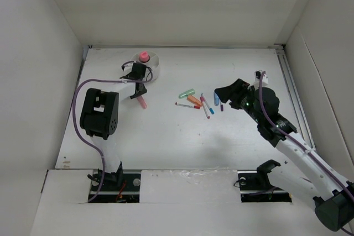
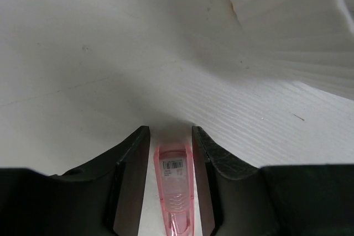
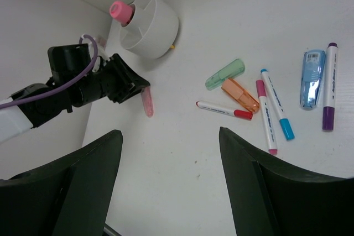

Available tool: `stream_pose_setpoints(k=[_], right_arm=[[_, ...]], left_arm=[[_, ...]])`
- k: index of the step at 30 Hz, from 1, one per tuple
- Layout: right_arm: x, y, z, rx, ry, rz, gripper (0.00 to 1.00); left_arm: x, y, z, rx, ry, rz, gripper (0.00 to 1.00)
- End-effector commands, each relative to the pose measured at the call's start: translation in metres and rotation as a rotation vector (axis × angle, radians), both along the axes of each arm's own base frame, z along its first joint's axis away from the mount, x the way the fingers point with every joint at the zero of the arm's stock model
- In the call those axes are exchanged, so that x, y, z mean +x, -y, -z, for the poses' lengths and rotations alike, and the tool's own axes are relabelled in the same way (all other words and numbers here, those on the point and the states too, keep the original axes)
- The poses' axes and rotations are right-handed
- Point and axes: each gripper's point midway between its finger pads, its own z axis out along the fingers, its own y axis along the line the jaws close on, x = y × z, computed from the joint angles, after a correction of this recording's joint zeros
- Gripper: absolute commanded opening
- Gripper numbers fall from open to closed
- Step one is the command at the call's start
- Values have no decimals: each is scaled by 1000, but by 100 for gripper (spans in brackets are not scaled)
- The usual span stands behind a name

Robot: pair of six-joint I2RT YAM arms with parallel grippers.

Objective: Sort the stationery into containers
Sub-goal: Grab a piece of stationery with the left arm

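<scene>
Clamped pink correction tape [image 2: 172, 183] lengthwise in narrowed left gripper [image 2: 170, 136], divided white cup [image 2: 298, 26] close ahead-right, with right gripper [image 3: 168, 147] wide open, empty, farther.

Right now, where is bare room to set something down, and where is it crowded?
Bare: the wide near stretch of table in front of the pens; also the far strip between the white cup and the right wall. Crowded: the pens before the right gripper.

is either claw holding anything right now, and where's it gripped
The left claw holds the pink block by its long sides, with one end sticking out past the claw. The right claw is open and empty.
</scene>
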Motion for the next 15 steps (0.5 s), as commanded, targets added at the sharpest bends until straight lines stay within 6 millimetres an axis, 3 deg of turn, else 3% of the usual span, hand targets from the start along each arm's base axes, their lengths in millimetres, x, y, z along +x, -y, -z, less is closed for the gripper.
stream_pose_setpoints(k=[1, 6, 11, 15], right_arm=[[3, -4, -35, 41, 85, -11, 76], [3, -4, -35, 41, 85, -11, 76], [3, -4, -35, 41, 85, -11, 76], [3, -4, -35, 41, 85, -11, 76]], left_arm=[[4, 4, 0, -9, -5, 10, 31], [-6, 5, 2, -24, -15, 20, 30], [-10, 5, -9, -37, 7, 25, 44], [-15, 6, -9, -27, -2, 29, 45]])
